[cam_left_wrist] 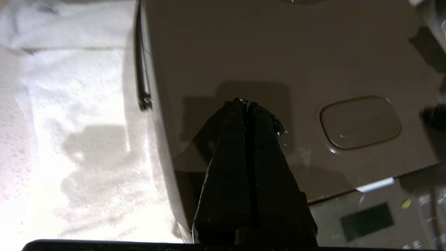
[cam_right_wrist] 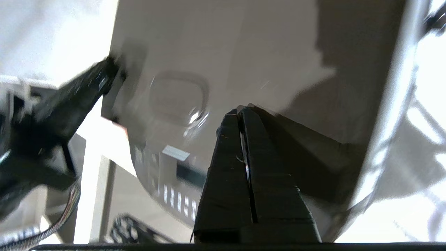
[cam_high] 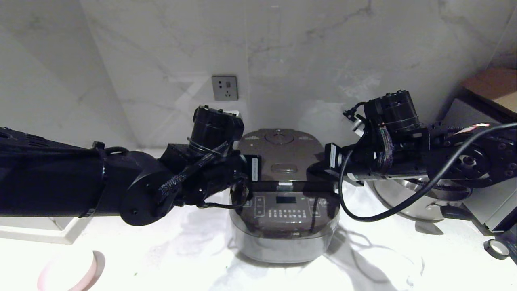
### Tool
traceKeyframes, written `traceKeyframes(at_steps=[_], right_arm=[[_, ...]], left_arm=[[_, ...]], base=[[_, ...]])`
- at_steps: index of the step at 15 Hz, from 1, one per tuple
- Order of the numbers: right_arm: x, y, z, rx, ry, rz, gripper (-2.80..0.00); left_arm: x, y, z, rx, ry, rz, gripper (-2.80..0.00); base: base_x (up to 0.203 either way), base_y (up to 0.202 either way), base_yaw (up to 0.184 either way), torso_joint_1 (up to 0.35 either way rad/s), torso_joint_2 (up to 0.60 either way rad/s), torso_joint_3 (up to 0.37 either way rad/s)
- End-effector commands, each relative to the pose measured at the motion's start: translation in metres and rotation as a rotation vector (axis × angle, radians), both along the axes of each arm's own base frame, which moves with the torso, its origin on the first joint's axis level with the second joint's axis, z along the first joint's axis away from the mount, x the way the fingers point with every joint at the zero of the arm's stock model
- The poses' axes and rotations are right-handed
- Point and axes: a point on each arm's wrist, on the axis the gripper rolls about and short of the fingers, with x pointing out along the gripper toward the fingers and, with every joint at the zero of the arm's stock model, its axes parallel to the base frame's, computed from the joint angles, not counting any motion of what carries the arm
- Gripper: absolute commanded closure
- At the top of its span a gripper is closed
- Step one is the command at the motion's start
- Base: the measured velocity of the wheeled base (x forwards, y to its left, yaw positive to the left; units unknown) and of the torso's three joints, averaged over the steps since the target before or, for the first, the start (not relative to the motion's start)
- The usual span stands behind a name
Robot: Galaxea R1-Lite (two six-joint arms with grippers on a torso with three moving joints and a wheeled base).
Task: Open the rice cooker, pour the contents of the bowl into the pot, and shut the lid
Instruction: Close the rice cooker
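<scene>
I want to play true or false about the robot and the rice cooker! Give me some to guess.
1. The rice cooker has its lid closed. False: it is still slightly open.
2. The left gripper is wide open. False: its fingers are pressed together.
3. The right gripper is shut, over the lid. True.
4. The pink bowl sits on top of the cooker. False: it is on the counter, near the front left.
5. A steel pan is right of the cooker. True.

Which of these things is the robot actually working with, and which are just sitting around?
Part of the job:
- rice cooker
- its lid, still slightly open
- pink bowl
- left pincer and right pincer, both shut over the lid

Just lying about:
- steel pan
- wall socket
- tape roll
</scene>
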Motion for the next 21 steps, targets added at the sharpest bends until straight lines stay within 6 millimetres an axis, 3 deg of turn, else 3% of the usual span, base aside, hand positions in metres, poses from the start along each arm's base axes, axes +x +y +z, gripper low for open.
traceKeyframes(at_steps=[1, 5, 12, 15, 21], right_arm=[[-0.01, 0.008, -0.004, 0.006, 0.027, 0.024, 0.0], [-0.005, 0.009, -0.018, 0.005, 0.078, 0.004, 0.0], [0.018, -0.018, -0.037, 0.007, 0.117, -0.076, 0.0], [0.016, -0.017, -0.026, 0.034, 0.058, -0.069, 0.0], [0.001, -0.009, 0.002, 0.07, -0.012, -0.032, 0.0]], left_arm=[[-0.002, -0.004, -0.013, 0.029, 0.03, -0.014, 0.0], [-0.002, -0.011, -0.032, 0.068, 0.072, -0.023, 0.0], [-0.001, -0.021, -0.047, 0.092, 0.099, -0.036, 0.0], [-0.002, -0.019, -0.035, 0.066, 0.072, -0.032, 0.0], [0.002, -0.002, 0.011, -0.037, -0.027, 0.012, 0.0]], base=[[0.0, 0.0, 0.0, 0.0, 0.0, 0.0], [0.0, 0.0, 0.0, 0.0, 0.0, 0.0], [0.0, 0.0, 0.0, 0.0, 0.0, 0.0], [0.0, 0.0, 0.0, 0.0, 0.0, 0.0], [0.0, 0.0, 0.0, 0.0, 0.0, 0.0]])
